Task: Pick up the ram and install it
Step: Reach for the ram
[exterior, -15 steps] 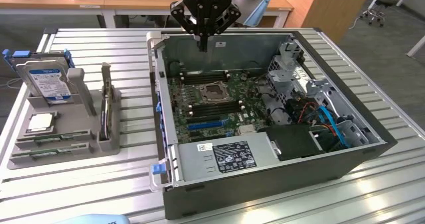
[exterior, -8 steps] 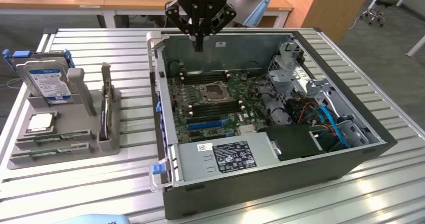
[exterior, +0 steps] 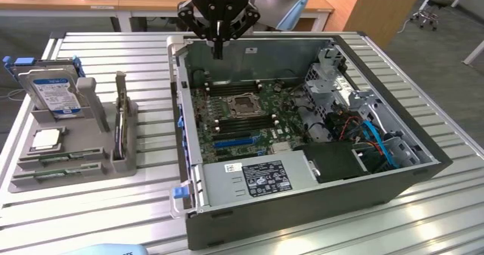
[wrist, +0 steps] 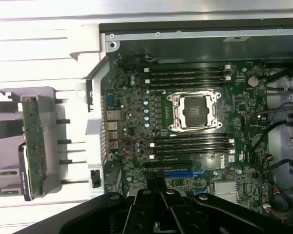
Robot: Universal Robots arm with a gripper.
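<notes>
Two ram sticks, thin green boards, lie flat in the front slots of the grey holder [exterior: 98, 131] at the exterior view's left: one ram stick [exterior: 62, 157] behind, the other ram stick [exterior: 54, 175] in front. Their ends [wrist: 2, 171] peek in at the wrist view's edge. My gripper [exterior: 217, 50] hangs over the rear wall of the open computer case [exterior: 302, 198], far from the holder, fingers shut with nothing between them. In the wrist view the gripper [wrist: 155, 186] looks down on the motherboard [wrist: 136, 122] with its dark memory slots [wrist: 185, 75] beside the processor socket [wrist: 194, 111].
The holder also carries a hard drive with a blue label [exterior: 54, 93], a square silver processor chip [exterior: 47, 140] and an upright card [exterior: 121, 116]. Inside the case sit a power supply [exterior: 257, 178], drive cage [exterior: 332, 82] and cables [exterior: 374, 141]. The slatted table [exterior: 90, 209] surrounds everything.
</notes>
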